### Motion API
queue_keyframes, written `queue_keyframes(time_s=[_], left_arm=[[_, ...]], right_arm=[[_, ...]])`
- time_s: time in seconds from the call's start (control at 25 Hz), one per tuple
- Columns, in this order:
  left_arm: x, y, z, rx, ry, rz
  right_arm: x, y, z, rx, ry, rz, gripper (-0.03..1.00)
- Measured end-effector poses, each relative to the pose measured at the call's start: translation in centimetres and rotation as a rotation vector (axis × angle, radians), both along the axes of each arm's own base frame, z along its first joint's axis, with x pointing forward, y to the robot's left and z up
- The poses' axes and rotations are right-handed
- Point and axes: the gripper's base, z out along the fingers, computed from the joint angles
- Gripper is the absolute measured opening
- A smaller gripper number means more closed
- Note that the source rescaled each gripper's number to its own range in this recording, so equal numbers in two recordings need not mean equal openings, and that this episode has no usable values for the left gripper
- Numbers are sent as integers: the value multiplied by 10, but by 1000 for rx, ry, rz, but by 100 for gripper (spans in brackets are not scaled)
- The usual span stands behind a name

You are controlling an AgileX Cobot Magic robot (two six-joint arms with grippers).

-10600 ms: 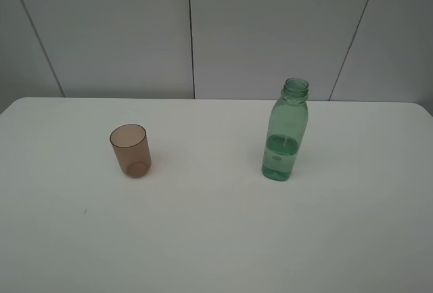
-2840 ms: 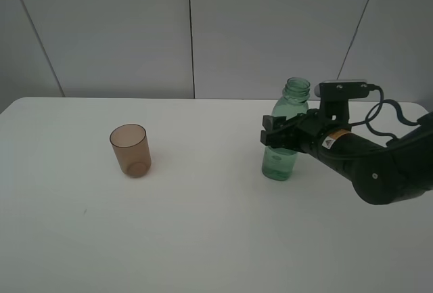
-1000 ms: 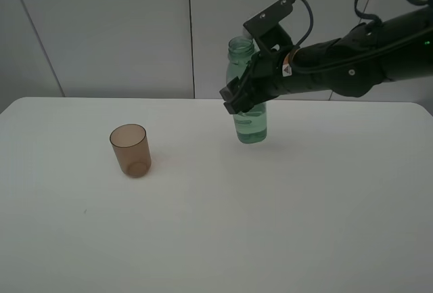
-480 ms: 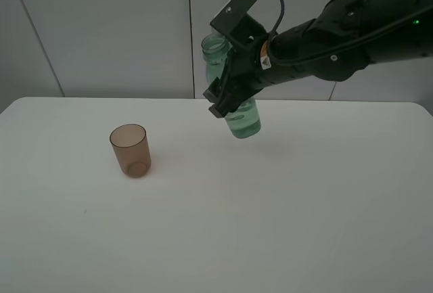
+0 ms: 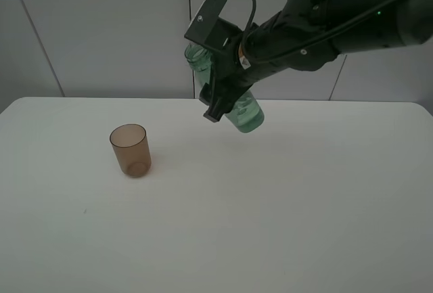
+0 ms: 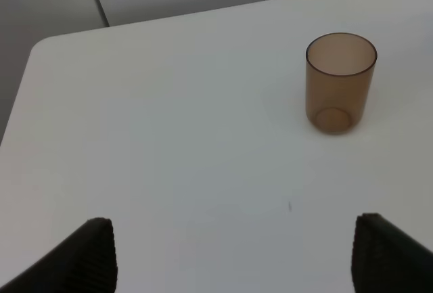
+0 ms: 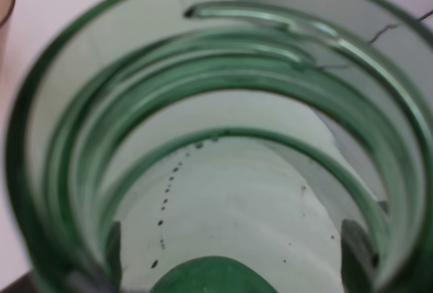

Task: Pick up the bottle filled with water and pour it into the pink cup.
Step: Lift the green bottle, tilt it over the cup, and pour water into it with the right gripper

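The bottle is held above the bench, clamped in the right pincer, its long axis tilted neck-first toward the pink cup, which is seen upright, lower and well apart.

- The surface is white, smooth and matte, and it fills the lower part of the exterior high view from side to side
- Its two far corners are rounded, and the far edge runs straight between them
- The pink cup stands upright on the surface, on the left half in the exterior high view, with its open mouth up
- The cup is translucent, and its round bottom shows through the wall
- A tiny dark speck lies on the surface, nearer to the front edge than the cup and well apart from it
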Motion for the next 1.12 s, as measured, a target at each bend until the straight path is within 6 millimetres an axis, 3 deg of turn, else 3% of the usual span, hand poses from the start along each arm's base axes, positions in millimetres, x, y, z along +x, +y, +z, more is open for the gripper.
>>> queue_keyframes(time_s=[0.44,0.76,1.12], left_arm=[[0,0,0,0,0,0],[0,0,0,0,0,0],[0,0,0,0,0,0]], right_arm=[[27,37,-13,-98,-1,-10,0],[32,65,-27,-218,-18,36,0],[41,73,-45,-338,-19,54,0]])
